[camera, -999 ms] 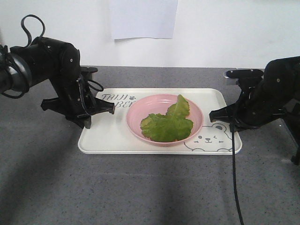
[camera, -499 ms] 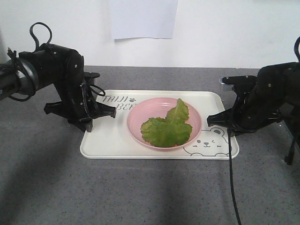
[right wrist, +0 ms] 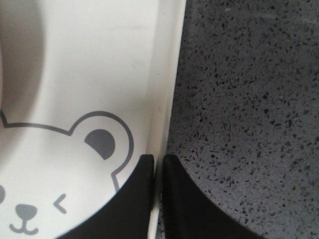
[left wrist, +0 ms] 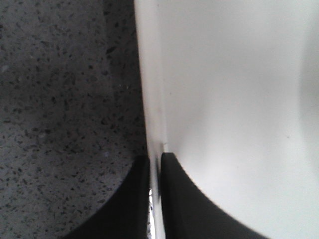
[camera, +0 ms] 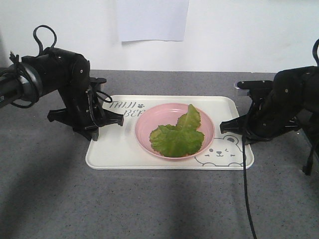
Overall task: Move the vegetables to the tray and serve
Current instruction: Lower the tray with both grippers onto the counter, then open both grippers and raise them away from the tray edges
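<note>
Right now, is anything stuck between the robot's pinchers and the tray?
Nothing visible. The left gripper is pinched on the tray rim at one side, and the right gripper is pinched on the rim at the other side. The vegetables sit in the pink plate, away from both grippers.

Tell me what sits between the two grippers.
Front view: the tray, gripped at both side rims, carrying the pink plate with the vegetables.

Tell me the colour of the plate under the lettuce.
Pink, clearest in the front view: plate holding lettuce.
</note>
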`<state>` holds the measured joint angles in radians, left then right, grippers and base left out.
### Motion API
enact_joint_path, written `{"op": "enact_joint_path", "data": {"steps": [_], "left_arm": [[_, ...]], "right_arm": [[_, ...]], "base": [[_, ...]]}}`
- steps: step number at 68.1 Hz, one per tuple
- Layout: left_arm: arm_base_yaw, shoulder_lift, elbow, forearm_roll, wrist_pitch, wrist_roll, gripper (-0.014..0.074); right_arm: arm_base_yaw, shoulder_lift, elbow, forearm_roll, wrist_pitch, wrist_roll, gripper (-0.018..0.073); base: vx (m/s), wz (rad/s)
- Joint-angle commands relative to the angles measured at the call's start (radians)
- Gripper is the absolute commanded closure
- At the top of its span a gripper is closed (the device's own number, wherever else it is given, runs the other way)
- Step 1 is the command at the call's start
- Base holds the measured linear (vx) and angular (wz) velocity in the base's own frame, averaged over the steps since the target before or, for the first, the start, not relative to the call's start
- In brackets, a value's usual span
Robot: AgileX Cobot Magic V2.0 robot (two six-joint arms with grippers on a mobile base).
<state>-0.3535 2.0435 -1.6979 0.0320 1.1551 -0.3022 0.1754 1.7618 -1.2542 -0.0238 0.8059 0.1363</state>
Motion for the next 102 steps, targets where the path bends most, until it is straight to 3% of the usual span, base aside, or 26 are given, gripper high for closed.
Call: {"op": "enact_joint_path", "data": {"steps": [1,17,32,50,63,71,102], "left_arm": [[-0.01,-0.056,-0.027,-0.026,-0.031,0.008,0.0603],[-0.01,-0.056,-0.027,-0.032,-0.03,0.008,0.058],[-0.01,-0.056,-0.028,-0.032,-0.03,0.007,0.0503],[-0.01,-0.056,-0.029,-0.032,-0.037,-0.018,0.0252],[-0.01,-0.063,-0.029,-0.021,-0.037,-0.018,0.0057],[-0.01,-0.083,-0.029,-0.003,-0.041,-0.019,-0.0015],[-0.01,-0.212,-0.029,0.022,-0.075,-0.019,-0.0001]], "right_arm": [[0.003,-0.045,-0.025,0.007,-0.044,-0.005,0.0547],[0.003,-0.045,-0.025,0.007,-0.029,-0.005,0.0458],[0.003,-0.045,-0.025,0.006,-0.024,-0.005,0.0305],[0.003,-0.045,-0.025,0.006,-0.024,0.003,0.0127],[0.003,-0.045,-0.025,0.003,-0.024,0.003,0.0094],[0.003,-0.045,-0.025,0.003,-0.023,0.003,0.0094],[0.003,-0.129,-0.025,0.002,-0.027,0.006,0.0094]], "base": [[0.0,0.0],[0.0,0.0],[0.0,0.0],[0.0,0.0],[0.0,0.0],[0.0,0.0],[0.0,0.0]]}}
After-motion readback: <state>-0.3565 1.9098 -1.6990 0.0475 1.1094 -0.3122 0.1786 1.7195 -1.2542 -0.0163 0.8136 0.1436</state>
